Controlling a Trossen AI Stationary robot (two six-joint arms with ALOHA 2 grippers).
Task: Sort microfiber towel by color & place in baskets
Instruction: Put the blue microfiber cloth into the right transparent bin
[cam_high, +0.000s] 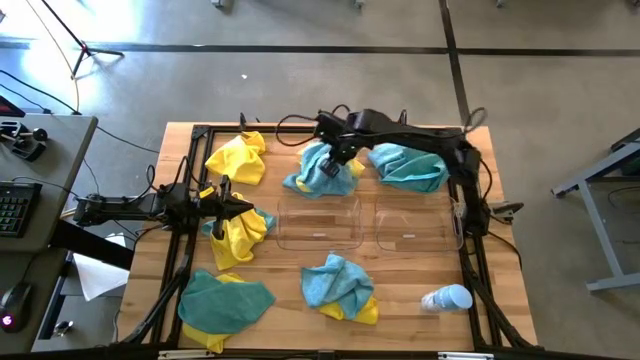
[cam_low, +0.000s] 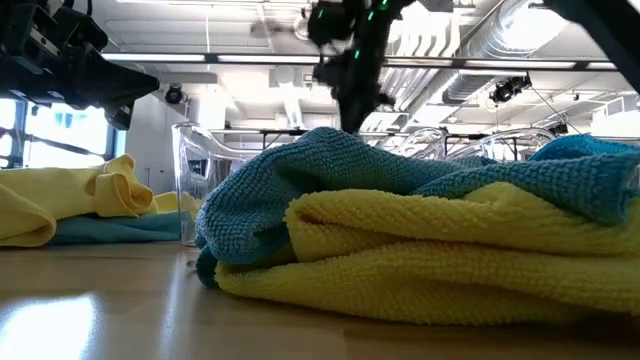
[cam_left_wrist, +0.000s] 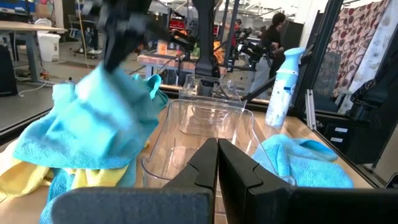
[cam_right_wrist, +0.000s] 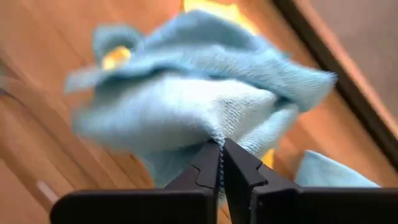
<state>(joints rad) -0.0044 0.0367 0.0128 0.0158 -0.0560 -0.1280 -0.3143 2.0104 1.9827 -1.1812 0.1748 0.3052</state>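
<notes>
A teal towel (cam_high: 322, 168) is pinched in the right tool (cam_high: 335, 160) behind two empty baskets (cam_high: 318, 222), while the left tool (cam_high: 245, 207), pressed together, hovers over a yellow towel (cam_high: 240, 236); all sorting remains undone.

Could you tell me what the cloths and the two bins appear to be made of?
The teal cloth and the yellow cloth look like soft microfiber: looped, nubby pile, matte. The two bins look like clear, glossy plastic; the wooden table shows through them.
</notes>
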